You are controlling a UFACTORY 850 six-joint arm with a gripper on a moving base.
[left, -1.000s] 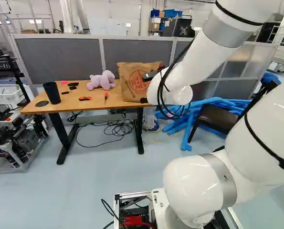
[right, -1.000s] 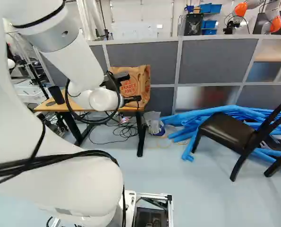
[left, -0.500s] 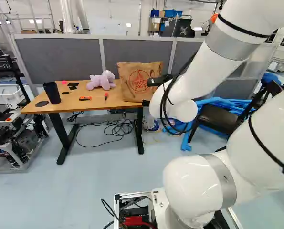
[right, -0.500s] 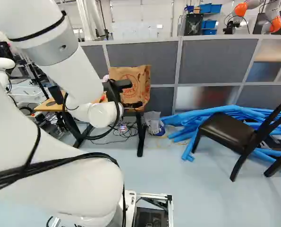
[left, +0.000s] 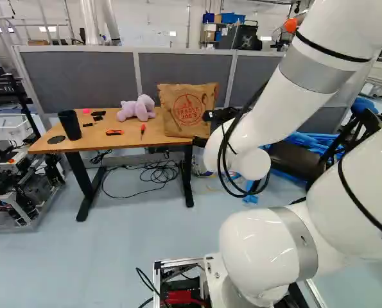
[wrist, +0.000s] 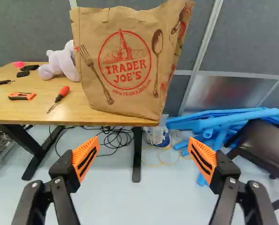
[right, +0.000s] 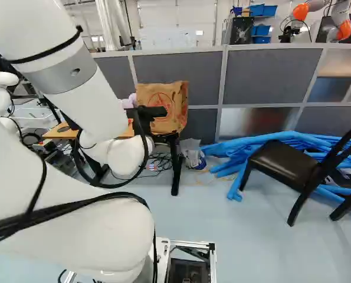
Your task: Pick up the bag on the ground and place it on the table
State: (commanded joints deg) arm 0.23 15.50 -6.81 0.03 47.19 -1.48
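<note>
standing upright on the wooden table (wrist: 41, 105), the brown paper bag (wrist: 90, 79) sits at the end nearer the blue tubes (wrist: 223, 122), its base close to the front edge. the gripper (right: 171, 138) is small and partly dark in the base views, so how near it is to the bag is hard to judge, though it seems just short of it. in the wrist view the claw's two fingers are spread wide, orange pads (wrist: 86, 157) facing each other, holding nothing; the bag is ahead of them. beside the bag lies a lilac stuffed toy (wrist: 62, 65), with a red screwdriver (wrist: 61, 96) and an orange cutter (wrist: 22, 96) nearer the front. a black cup (left: 69, 125) stands toward the far end, and loose cables (left: 155, 173) run across the floor under the table
</note>
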